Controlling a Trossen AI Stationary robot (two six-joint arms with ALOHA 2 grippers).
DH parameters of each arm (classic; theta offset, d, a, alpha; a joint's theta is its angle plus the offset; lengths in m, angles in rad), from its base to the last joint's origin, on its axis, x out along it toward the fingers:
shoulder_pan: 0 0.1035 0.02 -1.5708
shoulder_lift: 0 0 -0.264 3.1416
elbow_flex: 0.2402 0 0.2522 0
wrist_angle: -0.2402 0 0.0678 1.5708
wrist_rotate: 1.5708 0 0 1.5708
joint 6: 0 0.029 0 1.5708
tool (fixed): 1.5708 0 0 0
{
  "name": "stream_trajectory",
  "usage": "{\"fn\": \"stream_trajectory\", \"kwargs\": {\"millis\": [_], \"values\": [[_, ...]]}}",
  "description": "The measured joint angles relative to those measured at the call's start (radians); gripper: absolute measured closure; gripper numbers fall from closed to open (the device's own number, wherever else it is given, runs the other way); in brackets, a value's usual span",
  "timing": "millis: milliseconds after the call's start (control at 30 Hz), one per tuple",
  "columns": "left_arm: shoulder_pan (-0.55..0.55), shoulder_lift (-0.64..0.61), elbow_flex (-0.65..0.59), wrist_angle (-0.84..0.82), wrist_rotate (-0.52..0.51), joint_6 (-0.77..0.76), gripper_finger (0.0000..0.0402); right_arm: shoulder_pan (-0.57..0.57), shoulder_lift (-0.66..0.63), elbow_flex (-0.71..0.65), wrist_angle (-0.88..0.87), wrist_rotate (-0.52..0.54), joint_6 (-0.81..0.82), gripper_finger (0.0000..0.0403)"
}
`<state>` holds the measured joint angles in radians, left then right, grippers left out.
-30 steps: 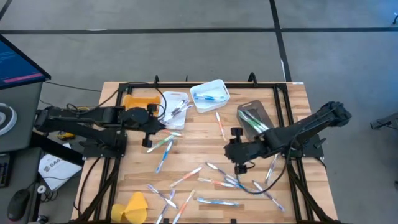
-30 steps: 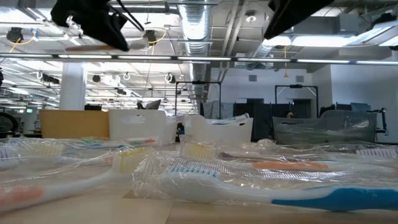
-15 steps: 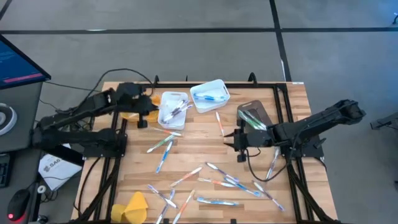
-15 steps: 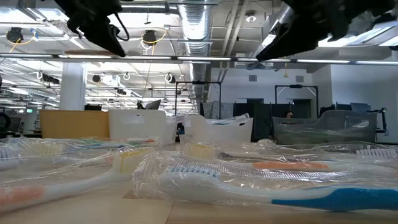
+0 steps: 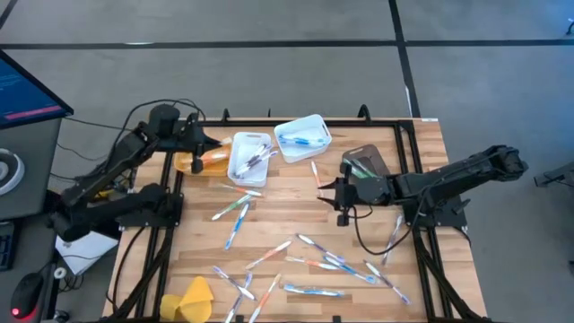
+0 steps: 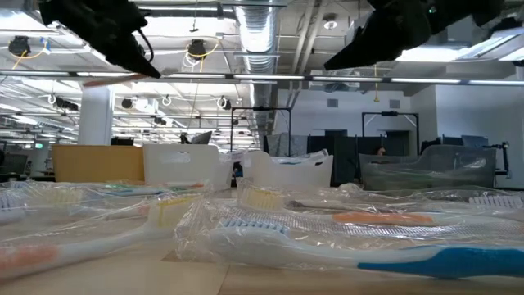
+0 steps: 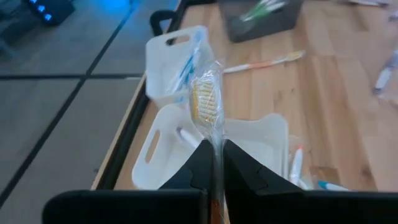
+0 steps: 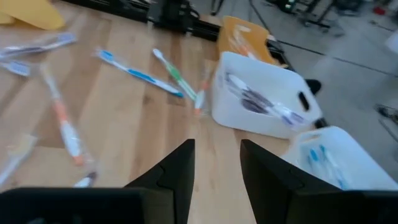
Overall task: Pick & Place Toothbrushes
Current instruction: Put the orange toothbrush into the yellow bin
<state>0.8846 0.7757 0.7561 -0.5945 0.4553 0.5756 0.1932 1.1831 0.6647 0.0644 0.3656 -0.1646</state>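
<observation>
**Left arm carrying a wrapped toothbrush over the bins; right arm empty**

The left gripper (image 7: 213,163) is closed tight on a wrapped toothbrush (image 7: 206,102). In the left wrist view the brush stands straight out from between the fingers, bristle head foremost, clear wrapper trailing. In the high view this gripper (image 5: 190,144) sits at the far left of the table, over or just beside the orange bin (image 5: 204,161). Whether the brush hangs directly above that bin cannot be settled from these views.

The right gripper (image 8: 216,163) is part open and holds nothing. It hovers near mid-table (image 5: 341,196), just beside the dark bin (image 5: 366,167), which holds green-handled brushes.

Loose toothbrushes (image 5: 314,265) lie scattered over the near half of the wooden table (image 5: 287,215). More lie in the white bin (image 5: 248,159) and in the second white bin (image 5: 303,137).

Judgement: the step in hand is the placing of the held brush.
- Centre the brush over the chosen bin before letting go; its head reaches well ahead of the fingers.
- Bring it low, so the wrapper does not catch on a rim.
- Open fully and lift straight up; the film may cling to a finger.

The right arm appears free to begin the next pick.
</observation>
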Motion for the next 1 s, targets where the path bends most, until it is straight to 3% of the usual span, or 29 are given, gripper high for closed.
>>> {"fn": "stream_trajectory", "kwargs": {"millis": [267, 633, 1000], "values": [[0.101, 0.022, -0.05, 0.0, -0.058, -0.037, 0.0392, 0.027, 0.0, 0.0, -0.002, -0.106, 0.03, 0.0281], [0.119, 0.112, -0.064, -0.016, -0.054, -0.156, 0.0392, 0.053, 0.0, 0.0, -0.004, -0.108, -0.001, 0.0281], [0.223, 0.13, -0.099, -0.017, -0.025, -0.245, 0.0392, 0.055, 0.0, 0.0, -0.004, -0.107, 0.034, 0.0281]]}}
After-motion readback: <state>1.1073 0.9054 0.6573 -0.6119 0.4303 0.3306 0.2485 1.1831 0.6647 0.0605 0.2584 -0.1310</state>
